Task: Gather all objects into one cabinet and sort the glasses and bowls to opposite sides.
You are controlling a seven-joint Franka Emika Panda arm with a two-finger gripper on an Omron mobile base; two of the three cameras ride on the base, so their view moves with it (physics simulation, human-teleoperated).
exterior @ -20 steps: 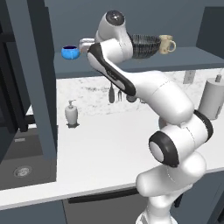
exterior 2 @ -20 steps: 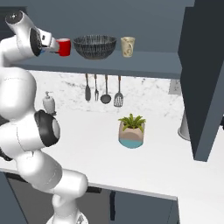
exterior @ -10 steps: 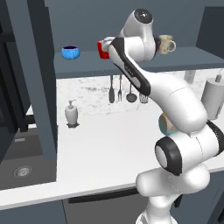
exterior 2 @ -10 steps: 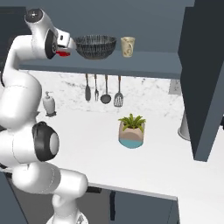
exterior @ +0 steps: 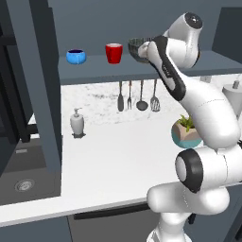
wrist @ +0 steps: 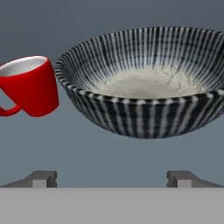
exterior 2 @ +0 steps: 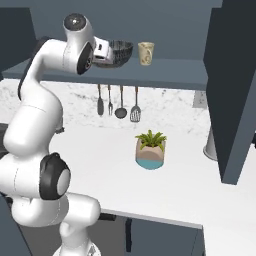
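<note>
You see gripper (wrist: 112,178) wide open, empty, facing striped bowl (wrist: 144,83) on shelf (exterior: 142,71). Red cup (exterior: 113,53) upright just left of bowl, apart. Blue bowl (exterior: 76,56) further left. Mug (exterior 2: 145,53) right of striped bowl. Plant pot (exterior 2: 150,150) on counter (exterior 2: 110,165) below.

No readable txt, labels, brands or nos. on anything in view.
</note>
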